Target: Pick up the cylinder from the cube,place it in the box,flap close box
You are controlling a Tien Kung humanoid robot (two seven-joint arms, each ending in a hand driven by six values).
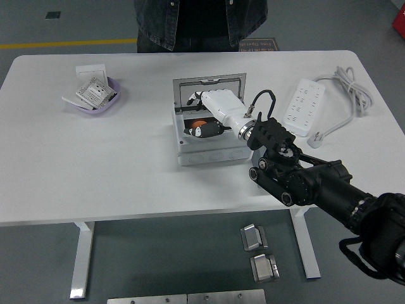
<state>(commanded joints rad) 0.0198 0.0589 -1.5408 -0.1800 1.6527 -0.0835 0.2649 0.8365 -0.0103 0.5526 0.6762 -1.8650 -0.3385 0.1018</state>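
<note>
A pale grey box (pixel 212 154) stands mid-table with its hinged lid (pixel 209 86) raised at the back. My right hand (pixel 201 128), white-shelled on a black arm, reaches from the lower right into the box's opening. Its dark fingers (pixel 193 132) are spread open, having let go of an orange cylinder (pixel 199 123), which sits low inside the box; only a sliver of orange shows. A grey cube is partly visible behind the right arm, beside the box. The left arm is out of the picture.
A purple bowl (pixel 95 96) holding paper packets sits at the far left. A white power strip (pixel 304 106) with its cable (pixel 347 85) lies at the right. A person in dark clothes (pixel 199 22) stands at the far edge.
</note>
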